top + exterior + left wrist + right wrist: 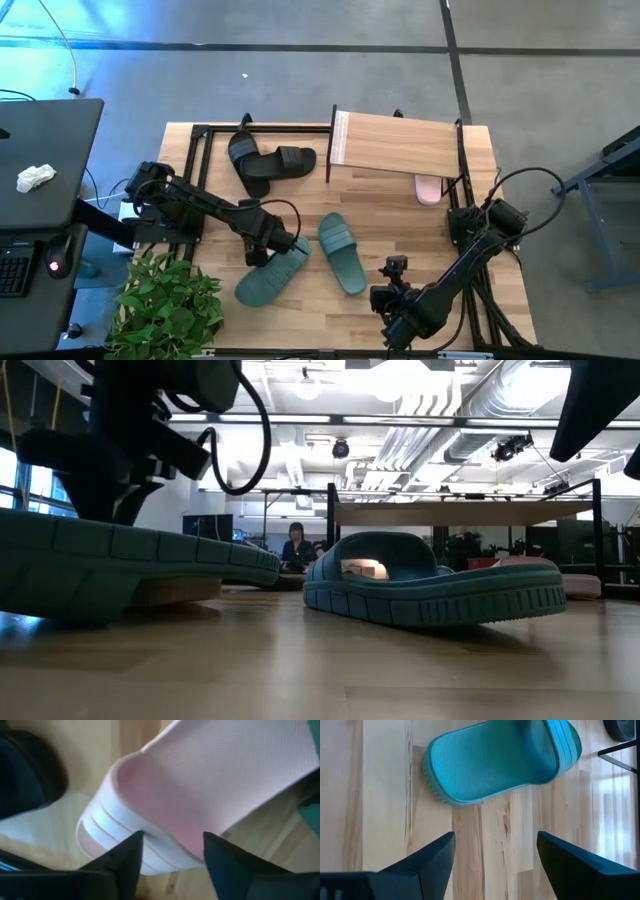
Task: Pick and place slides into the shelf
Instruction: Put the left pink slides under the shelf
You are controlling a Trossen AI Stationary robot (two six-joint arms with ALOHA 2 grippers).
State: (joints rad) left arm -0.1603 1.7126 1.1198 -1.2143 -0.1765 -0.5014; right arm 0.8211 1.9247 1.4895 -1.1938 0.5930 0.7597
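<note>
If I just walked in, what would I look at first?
Probably the two big teal slides lying near the middle of the table, with the left claw right over a pink one beside them. Next you'd spot the wooden shelf at the back right, where a pink slide peeks out from under it. A pair of black slides sits at the back left.

plant [165,300]: table's near-left corner | white cloth [36,178]: dark desk [60,140] | person [296,546]: background
</note>
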